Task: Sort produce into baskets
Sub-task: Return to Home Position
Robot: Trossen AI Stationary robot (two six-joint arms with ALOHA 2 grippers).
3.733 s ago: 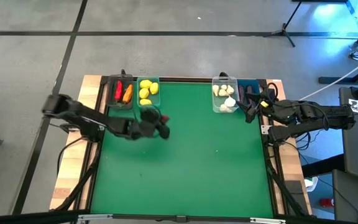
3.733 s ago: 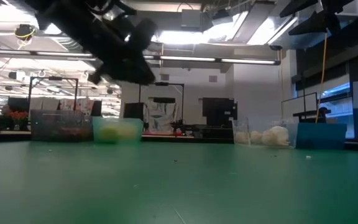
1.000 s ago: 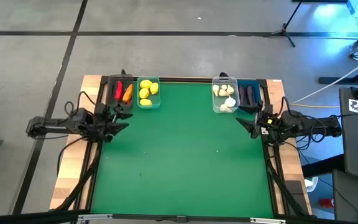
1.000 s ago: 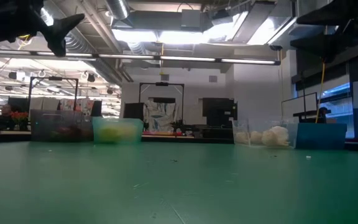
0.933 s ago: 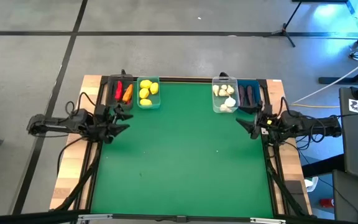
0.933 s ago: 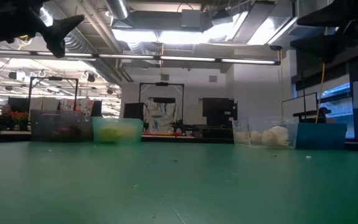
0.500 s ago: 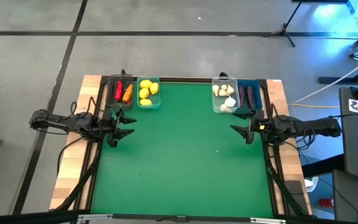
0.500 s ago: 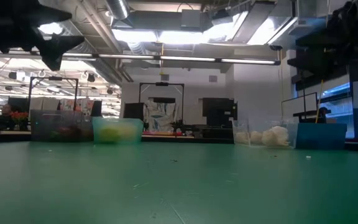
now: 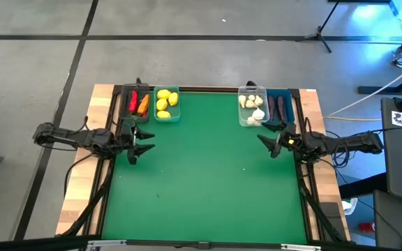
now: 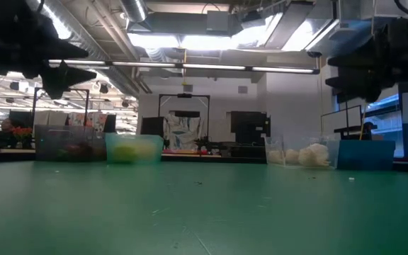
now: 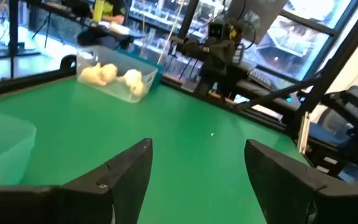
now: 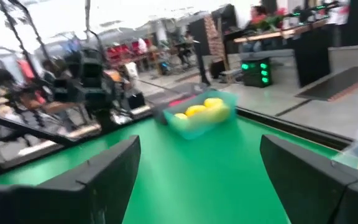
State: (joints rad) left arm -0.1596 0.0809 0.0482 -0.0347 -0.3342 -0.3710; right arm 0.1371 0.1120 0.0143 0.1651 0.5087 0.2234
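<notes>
Four baskets stand along the table's far edge. The dark basket holds a red pepper and an orange pepper. Yellow lemons fill the teal basket. White garlic bulbs lie in the clear basket, and dark eggplants in the blue basket. My left gripper hovers open over the mat's left side, just near of the dark basket. My right gripper hovers open over the right side, near of the clear basket. Neither has anything between its fingers.
The green mat stretches wide between the two grippers and toward the near edge. Wooden table strips border the mat on both sides. The room behind the table holds desks and equipment.
My left gripper has gone a little toward the table's left edge. My right gripper has gone a little toward the table's left edge. The left one has opened wider, the right one has stayed open, and nothing in the baskets has moved.
</notes>
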